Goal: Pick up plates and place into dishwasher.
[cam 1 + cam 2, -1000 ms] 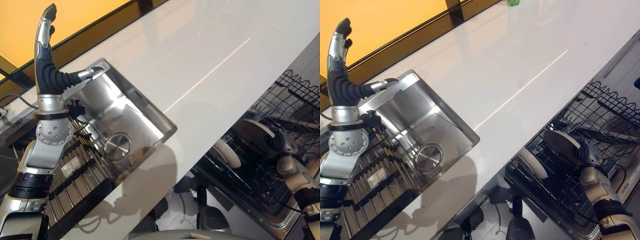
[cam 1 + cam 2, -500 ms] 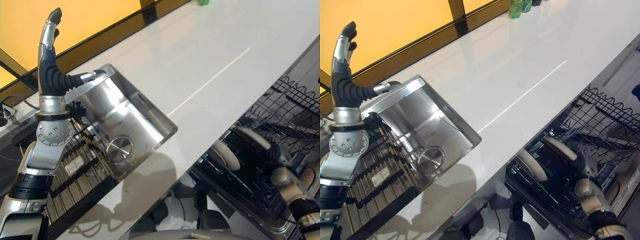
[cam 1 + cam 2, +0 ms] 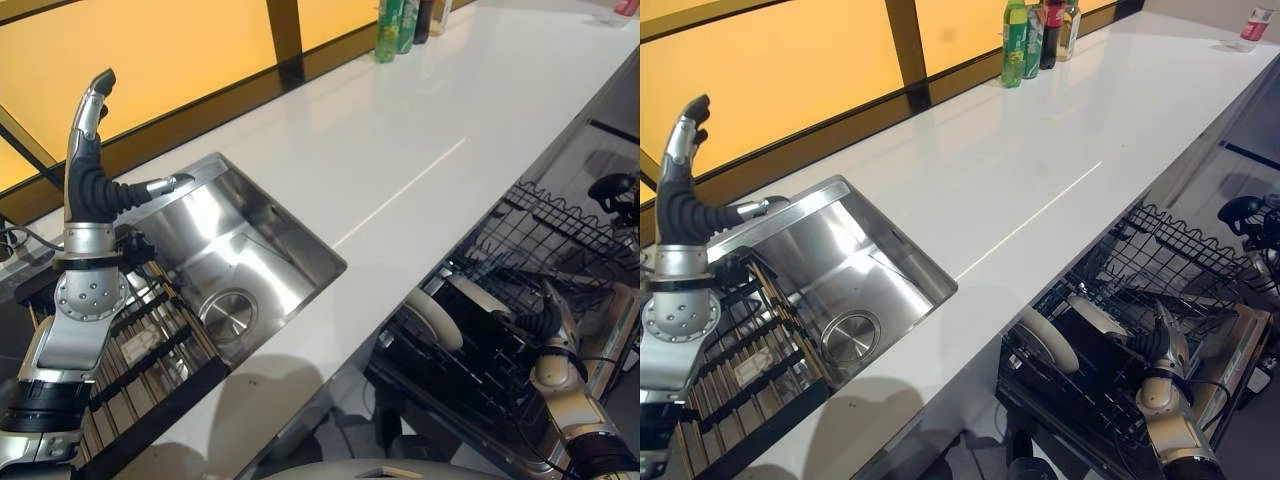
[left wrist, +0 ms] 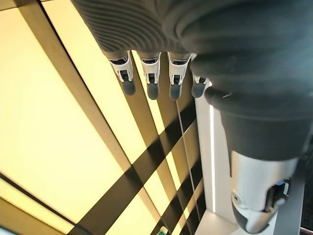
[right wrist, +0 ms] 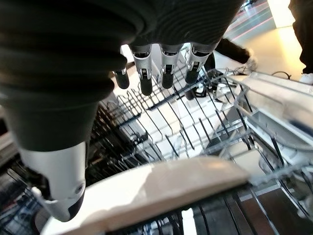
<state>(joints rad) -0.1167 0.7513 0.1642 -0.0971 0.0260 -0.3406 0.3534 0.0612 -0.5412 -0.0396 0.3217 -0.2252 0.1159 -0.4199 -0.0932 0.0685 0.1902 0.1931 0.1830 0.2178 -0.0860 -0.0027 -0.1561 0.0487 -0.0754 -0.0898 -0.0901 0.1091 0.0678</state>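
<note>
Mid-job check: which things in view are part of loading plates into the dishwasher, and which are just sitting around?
Part of the job:
- black wire dishwasher rack
- two white round plates on edge in it
- right hand, open, above the rack
- left hand, open, raised above the sink

Just lying about:
- stainless steel sink
- green and dark bottles
- white glossy countertop

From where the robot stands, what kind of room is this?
Most likely a kitchen: a steel sink set into a long white countertop, and an open dishwasher rack with white plates standing in it.
</note>
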